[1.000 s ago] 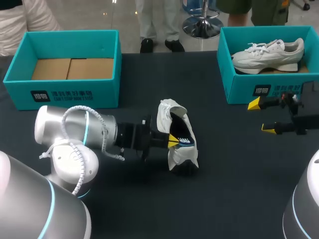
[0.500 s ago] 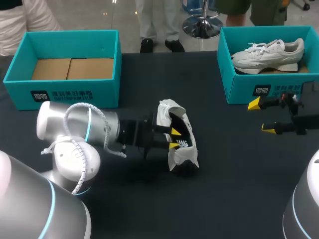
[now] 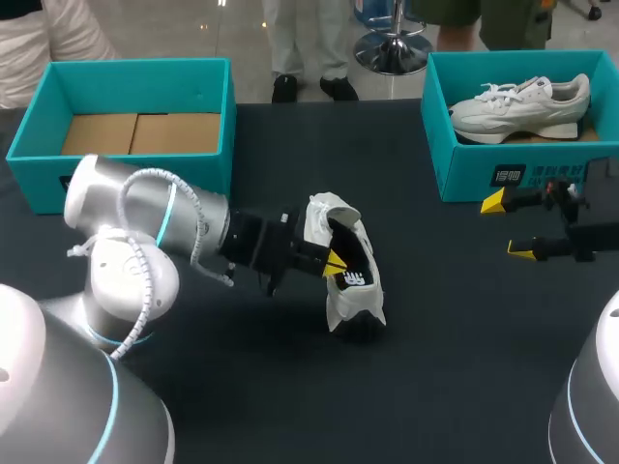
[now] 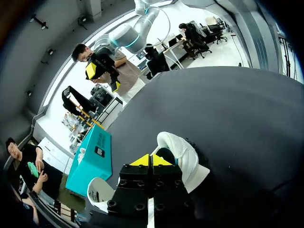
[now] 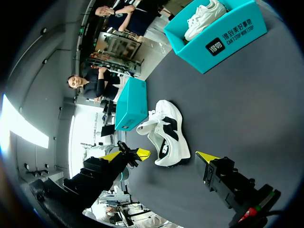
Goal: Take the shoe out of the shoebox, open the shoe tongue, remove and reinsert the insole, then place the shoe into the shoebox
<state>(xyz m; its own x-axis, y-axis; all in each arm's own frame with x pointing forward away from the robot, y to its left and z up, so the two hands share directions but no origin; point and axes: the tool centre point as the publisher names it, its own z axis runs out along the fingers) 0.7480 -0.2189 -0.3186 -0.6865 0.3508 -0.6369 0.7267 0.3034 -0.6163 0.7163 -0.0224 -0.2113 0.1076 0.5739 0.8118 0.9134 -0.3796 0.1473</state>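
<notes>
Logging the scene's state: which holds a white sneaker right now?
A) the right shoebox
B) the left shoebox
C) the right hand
A: a white sneaker lies in the right shoebox; the left shoebox shows only its cardboard floor, and the right hand is open and empty.

My left arm [image 3: 174, 232] lay across the surface [image 3: 455, 319] left of the shoe [image 3: 348, 275], blocking that side. Surface between shoe and my right jaws was bare, passable. Left shoebox [image 3: 135, 174] open-topped; right shoebox [image 3: 464, 179] was filled by another shoe [image 3: 522, 106].
</notes>
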